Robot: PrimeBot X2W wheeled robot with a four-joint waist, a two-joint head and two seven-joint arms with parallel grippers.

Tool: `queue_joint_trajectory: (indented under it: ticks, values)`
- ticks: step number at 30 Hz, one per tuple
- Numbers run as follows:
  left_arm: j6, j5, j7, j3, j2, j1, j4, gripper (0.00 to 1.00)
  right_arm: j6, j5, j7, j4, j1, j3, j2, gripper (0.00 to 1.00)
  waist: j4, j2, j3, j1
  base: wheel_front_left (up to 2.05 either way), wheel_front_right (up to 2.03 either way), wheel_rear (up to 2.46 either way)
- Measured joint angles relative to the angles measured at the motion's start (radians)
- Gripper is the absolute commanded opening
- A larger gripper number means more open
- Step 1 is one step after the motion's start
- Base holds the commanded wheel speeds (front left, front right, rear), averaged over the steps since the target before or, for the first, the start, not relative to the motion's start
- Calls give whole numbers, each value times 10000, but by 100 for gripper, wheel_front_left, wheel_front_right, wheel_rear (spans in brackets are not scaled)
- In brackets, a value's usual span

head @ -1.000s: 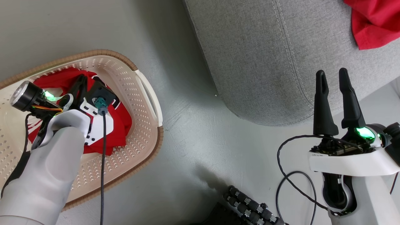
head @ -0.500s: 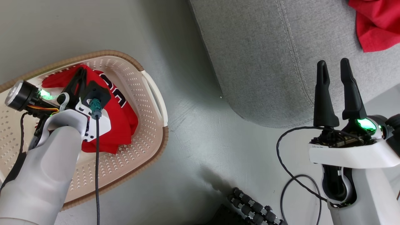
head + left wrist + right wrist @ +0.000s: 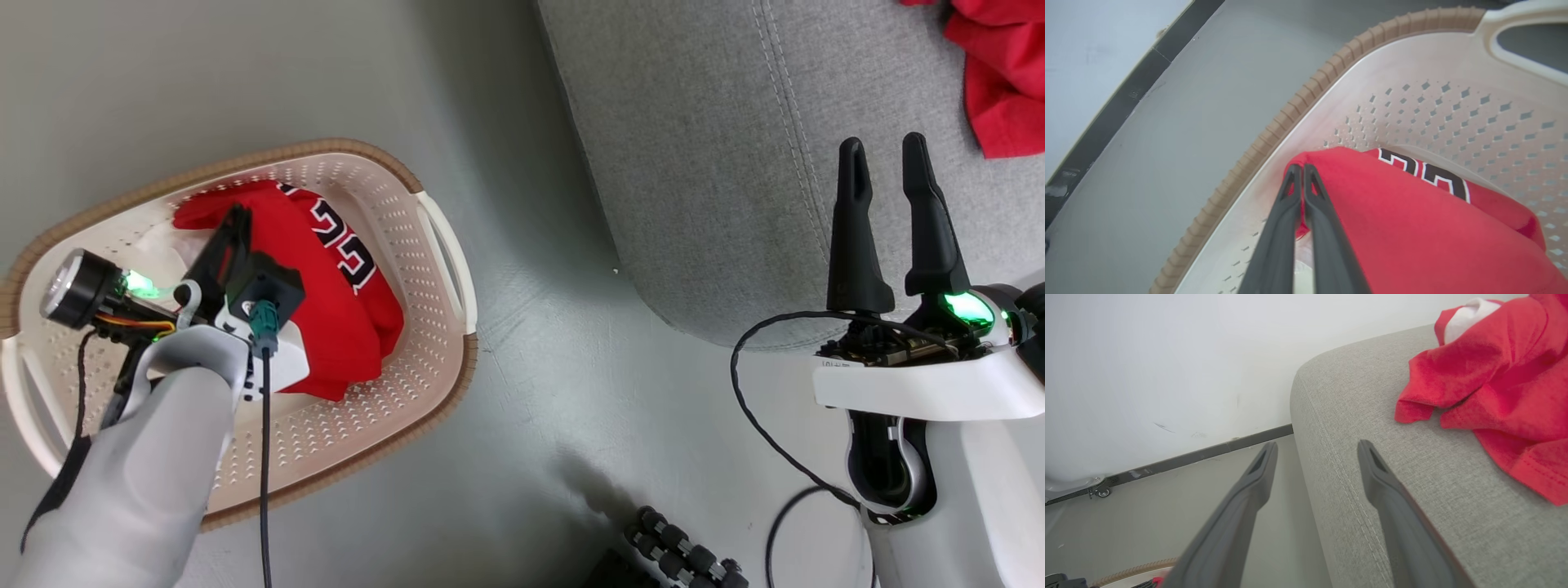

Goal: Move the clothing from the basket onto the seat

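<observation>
The cream basket point(image 3: 445, 245) stands on the floor at the left, its brown rim point(image 3: 1290, 110) close in the left wrist view. Inside it a red jersey point(image 3: 343, 318) with black-and-white digits hangs bunched from my left gripper point(image 3: 237, 214). That gripper's fingertips point(image 3: 1299, 167) are shut on a fold of the jersey point(image 3: 1392, 212). My right gripper point(image 3: 886, 147) is open and holds nothing, hovering over the front edge of the grey seat point(image 3: 718, 163); its fingers point(image 3: 1316, 445) straddle the seat's corner point(image 3: 1433, 490). Another piece of red clothing point(image 3: 1000, 73) lies on the seat point(image 3: 1494, 375).
Grey floor lies between basket and seat. A black ribbed part point(image 3: 678, 555) of the robot shows at the bottom edge, and a black cable point(image 3: 759, 425) loops by my right wrist. A white wall with a dark baseboard point(image 3: 1208, 451) runs behind the seat.
My left gripper has lifted the jersey, which now hangs bunched with its digits showing. The head view has shifted, so everything sits further right. The right gripper stays open.
</observation>
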Motion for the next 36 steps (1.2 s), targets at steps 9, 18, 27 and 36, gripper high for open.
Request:
queue_joint_trajectory:
  ticks: [9,18,27,36]
  values:
    - [119,-301,-144,13,-213,863,-759,0,0,-374,0,90,-196,-328,-6,100,451,0,-443,0,0,0,0]
    - [410,-667,-217,96,-368,1560,-1923,0,0,-788,0,159,-445,-441,-25,100,988,0,-952,0,0,0,0]
    - [671,-846,-219,12,-692,2433,-3177,0,0,-1379,0,322,-600,-598,-44,100,1565,0,-1571,0,0,0,0]
    - [777,-1005,-228,-196,-794,3271,-4575,0,0,-1990,0,431,-593,-729,-56,100,2178,0,-2258,0,0,0,0]
